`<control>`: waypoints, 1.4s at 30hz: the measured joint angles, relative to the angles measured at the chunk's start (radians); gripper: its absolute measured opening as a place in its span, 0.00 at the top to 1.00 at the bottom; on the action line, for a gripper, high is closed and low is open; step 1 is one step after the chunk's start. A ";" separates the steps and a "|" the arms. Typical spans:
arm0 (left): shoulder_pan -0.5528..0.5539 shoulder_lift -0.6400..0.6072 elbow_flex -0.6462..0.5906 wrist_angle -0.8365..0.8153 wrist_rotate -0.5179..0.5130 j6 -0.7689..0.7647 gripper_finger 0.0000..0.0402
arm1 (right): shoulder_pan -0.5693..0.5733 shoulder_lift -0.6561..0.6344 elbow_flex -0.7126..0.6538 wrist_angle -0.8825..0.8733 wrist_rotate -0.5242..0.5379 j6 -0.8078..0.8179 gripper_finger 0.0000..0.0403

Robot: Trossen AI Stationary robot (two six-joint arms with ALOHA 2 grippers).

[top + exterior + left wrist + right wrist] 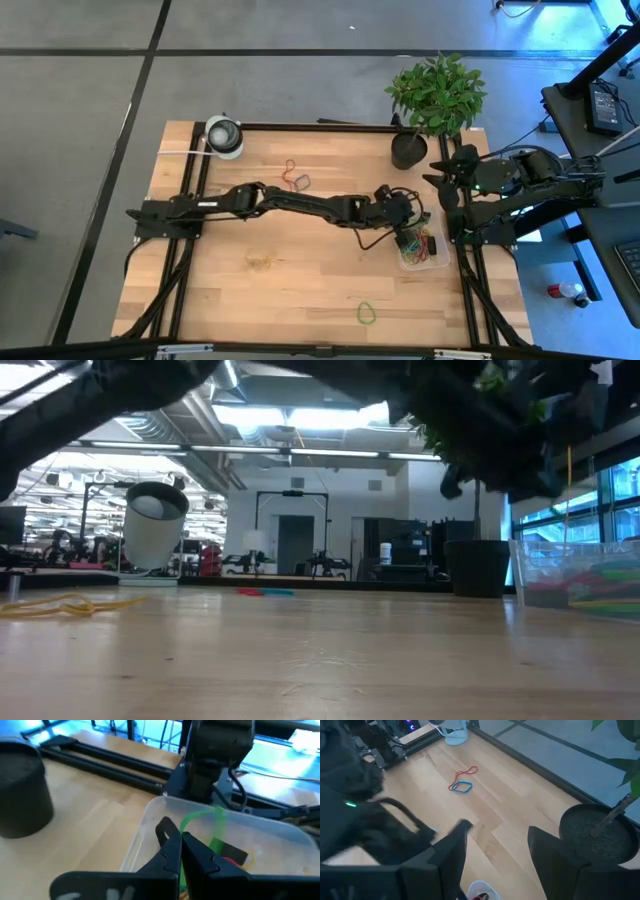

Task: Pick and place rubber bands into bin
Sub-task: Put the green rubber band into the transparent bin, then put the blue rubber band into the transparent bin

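Two dark, near-black jointed arms are seen. Thin black cables are looped near the left arm's wrist [395, 200]. A small green indicator light [351, 805] is noted. Matte black, tapered fingers [200, 857] are seen.

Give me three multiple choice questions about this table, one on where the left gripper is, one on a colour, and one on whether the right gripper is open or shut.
1. Where is the left gripper?
A. over the bin
B. beside the white roll
C. over the lone green band

2. What colour is the rubber band pinched in the left gripper?
A. red
B. green
C. yellow

3. How is the right gripper set?
A. shut on a band
B. open, holding nothing
C. shut on the pot

Answers:
1 A: the high view puts the gripper at the bin's rim.
2 B: the left wrist view shows a green loop between the closed fingers.
3 B: the right wrist view shows the fingers apart, with bare table between them.
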 joint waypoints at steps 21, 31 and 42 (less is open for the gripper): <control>0.036 0.002 0.001 -0.105 0.133 0.012 0.58 | 0.000 0.001 0.000 -0.002 0.000 -0.005 0.47; 0.004 -0.208 -0.066 -0.474 0.235 0.203 0.82 | 0.000 0.000 0.000 0.004 0.000 0.004 0.47; -0.009 -0.665 -0.881 0.049 0.273 0.104 0.99 | 0.000 0.121 -0.001 0.149 -0.024 -0.046 0.47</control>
